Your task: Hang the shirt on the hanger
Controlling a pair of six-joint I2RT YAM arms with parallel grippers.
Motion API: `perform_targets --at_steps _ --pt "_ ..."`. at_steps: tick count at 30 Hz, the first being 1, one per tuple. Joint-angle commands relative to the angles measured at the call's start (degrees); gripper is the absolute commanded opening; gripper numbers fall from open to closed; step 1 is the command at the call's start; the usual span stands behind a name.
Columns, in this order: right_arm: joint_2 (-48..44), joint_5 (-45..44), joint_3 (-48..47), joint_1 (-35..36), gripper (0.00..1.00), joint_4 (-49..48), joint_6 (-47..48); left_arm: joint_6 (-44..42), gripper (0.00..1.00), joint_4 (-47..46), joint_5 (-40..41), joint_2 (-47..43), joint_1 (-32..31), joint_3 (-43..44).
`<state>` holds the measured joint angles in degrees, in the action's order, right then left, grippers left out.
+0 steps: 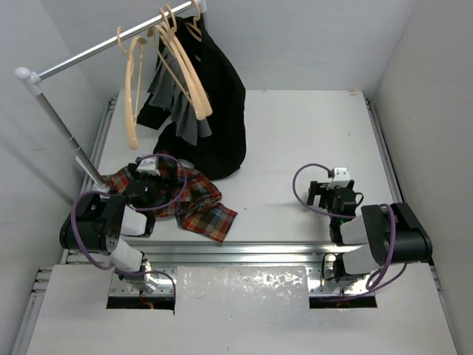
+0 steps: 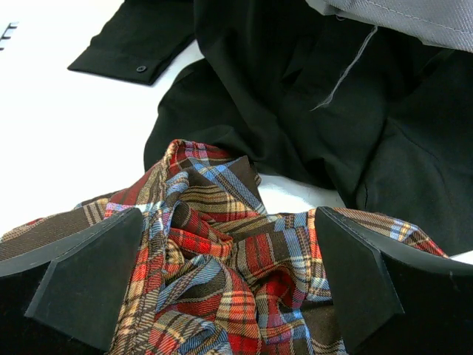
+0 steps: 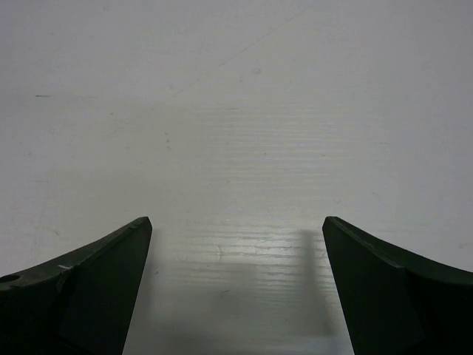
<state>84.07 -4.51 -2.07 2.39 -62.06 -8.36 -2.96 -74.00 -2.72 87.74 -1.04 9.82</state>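
Long-sleeved flannel shirt in red, orange and navy plaid (image 1: 198,205) (image 2: 222,259): crumpled in a heap on the flat white table (image 1: 303,133) (image 3: 236,111), at the near left, its far edge touching the black garment (image 1: 220,111) (image 2: 310,96) that drapes from the rail down to the tabletop.

Left arm: folded low beside its base, wrist reaching forward over the heap.

Left gripper (image 1: 153,185) (image 2: 229,285): spread wide, black fingers (image 2: 85,285) straddling the plaid folds at cloth level. Contact with the fabric hard to tell.

Right arm: tucked back by its base at the near right, well apart from the shirt.

Right gripper (image 1: 320,196) (image 3: 236,285): parted wide too, low above bare table, holding nothing.

Slim pale tan wood-coloured hanger (image 1: 132,103): hooked with others alike on the slanted metal rail (image 1: 96,49) at the far left, unclothed.

Grey garment (image 1: 182,103) (image 2: 414,18): hanging among those hangers, against the black one.
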Motion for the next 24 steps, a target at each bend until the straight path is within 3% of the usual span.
perform_targets --at_steps 1,2,6,8,9,10,11,12,13,15,19,22,24 --pt "-0.66 -0.06 -1.19 -0.11 0.99 -2.19 -0.34 0.24 1.00 -2.47 -0.44 -0.82 0.16 0.81" --pt "-2.06 -0.32 -1.97 -0.02 0.99 0.25 -0.51 0.24 1.00 -2.82 -0.44 -0.82 0.16 0.72" --pt "-9.88 -4.70 -13.46 -0.20 0.99 25.52 -4.01 -0.90 0.99 -2.73 -3.23 -1.69 0.25 1.33" --pt "-15.32 0.17 -14.89 -0.11 0.99 28.39 -3.86 -0.21 1.00 13.45 -2.56 -9.90 0.34 8.57" --pt "-17.26 6.73 -15.25 -0.11 0.99 31.36 -3.25 -4.21 1.00 31.80 -6.90 -11.79 0.34 13.33" --pt "-20.50 9.76 -16.82 -0.02 0.96 33.74 -3.50 -6.42 0.99 41.47 -10.17 -13.37 0.34 23.38" --pt "-21.75 12.74 -17.96 -0.02 0.81 39.42 -3.68 -10.01 0.99 49.13 -14.11 -13.56 0.34 27.40" --pt "-22.80 17.04 -19.71 0.07 0.73 42.87 -3.77 -10.83 1.00 59.22 -14.33 -14.00 0.34 30.31" --pt "-23.77 17.52 -23.99 1.11 0.63 50.91 -4.99 -11.45 0.99 62.19 -13.81 -16.70 0.42 31.99" --pt "-24.04 18.92 -27.62 3.31 0.57 56.76 -4.39 -14.16 1.00 62.57 -15.11 -21.71 0.42 29.31" --pt "-24.57 18.49 -32.03 15.60 0.63 63.45 -0.35 -15.93 0.99 63.00 -17.14 -38.65 0.34 24.98" --pt "-24.22 21.98 -32.83 22.90 0.69 62.78 -0.95 -15.67 0.99 73.35 -16.97 -44.22 0.25 28.31" --pt "-23.34 21.74 -31.87 28.59 0.70 58.67 -1.65 -12.34 0.99 83.98 -10.93 -45.29 0.25 31.64"
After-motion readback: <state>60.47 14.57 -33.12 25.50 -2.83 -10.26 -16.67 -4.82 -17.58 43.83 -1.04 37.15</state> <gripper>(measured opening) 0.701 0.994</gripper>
